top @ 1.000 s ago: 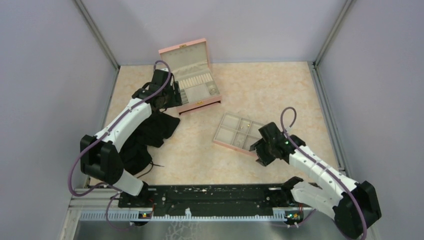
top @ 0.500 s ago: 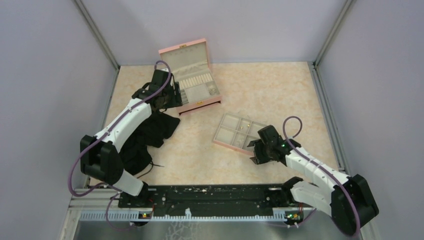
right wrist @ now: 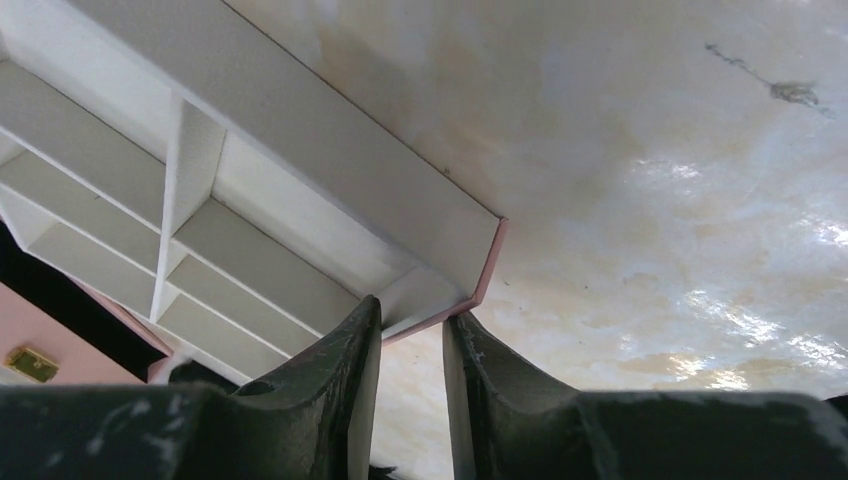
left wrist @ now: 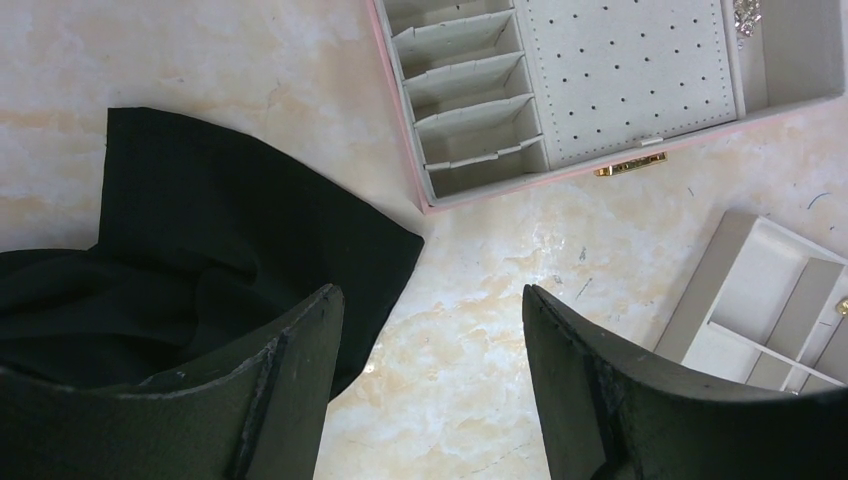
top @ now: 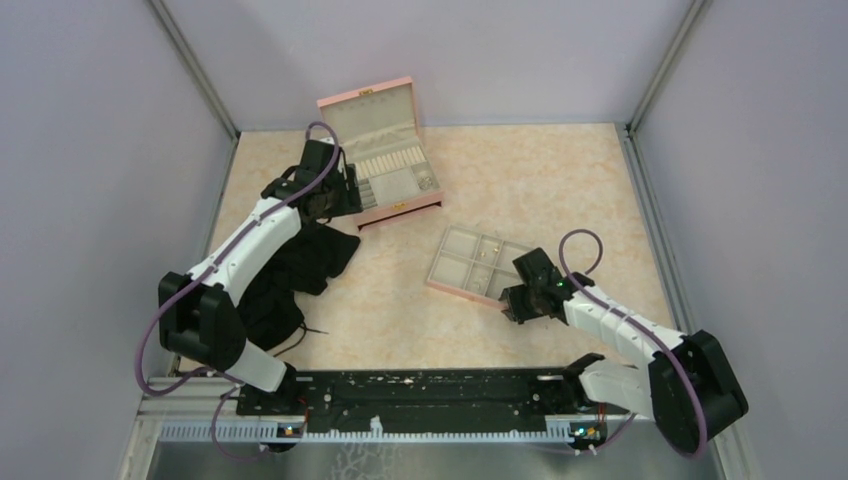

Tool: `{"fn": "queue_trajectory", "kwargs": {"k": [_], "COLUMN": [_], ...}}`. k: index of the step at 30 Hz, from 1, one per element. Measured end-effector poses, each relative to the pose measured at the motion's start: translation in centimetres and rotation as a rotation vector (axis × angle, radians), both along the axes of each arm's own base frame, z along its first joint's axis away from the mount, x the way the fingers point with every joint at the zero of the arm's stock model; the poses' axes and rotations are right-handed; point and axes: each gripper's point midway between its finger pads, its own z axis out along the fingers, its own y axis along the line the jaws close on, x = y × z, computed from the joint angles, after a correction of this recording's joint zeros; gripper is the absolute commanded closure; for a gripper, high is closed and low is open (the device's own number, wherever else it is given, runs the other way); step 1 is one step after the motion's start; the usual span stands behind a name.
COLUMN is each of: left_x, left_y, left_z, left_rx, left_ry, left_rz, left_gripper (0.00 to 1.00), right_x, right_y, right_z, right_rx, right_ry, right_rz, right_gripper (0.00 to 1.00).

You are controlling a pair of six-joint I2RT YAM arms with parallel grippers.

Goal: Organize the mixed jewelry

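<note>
The left hand [left wrist: 428, 300] hangs wide open and empty above the worktop [left wrist: 480, 260]. The right hand [right wrist: 412, 312] pinches the tray [right wrist: 330, 130] by its corner. Jewelry [left wrist: 745, 17] glints upper right inside the box [left wrist: 620, 80]; it looks feather-light and slippery, best nipped with fingertips.

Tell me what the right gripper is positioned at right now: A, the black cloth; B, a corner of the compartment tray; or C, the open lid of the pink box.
B: in the right wrist view, the right gripper has a finger on either side of the pink-rimmed corner of the tray.
</note>
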Motion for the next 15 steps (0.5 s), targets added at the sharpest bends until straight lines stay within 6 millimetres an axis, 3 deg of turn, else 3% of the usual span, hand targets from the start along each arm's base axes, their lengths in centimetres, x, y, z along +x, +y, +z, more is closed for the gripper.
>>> {"fn": "queue_trajectory", "kwargs": {"k": [3,12,15], "left_x": [0.0,0.3,0.5], "left_y": [0.2,1.0,1.7], "left_z": [0.0,0.1,0.2], "left_rx": [0.0,0.0,0.0], "left_ry": [0.0,-0.003,-0.004], "left_rz": [0.005,0.025,0.045], "left_gripper": [0.27,0.27,0.27], "right_x": [0.3,2.4,3.0], "right_y": [-0.2,-1.0,-1.6], "right_z": [0.0,0.3,0.3], "right_rx": [-0.028,-0.103,-0.141], "right_ry": [0.0,-0.015,-0.007], "right_rz": [0.017,0.062,0.118], "right_gripper": [0.77,1.0,1.0]}}
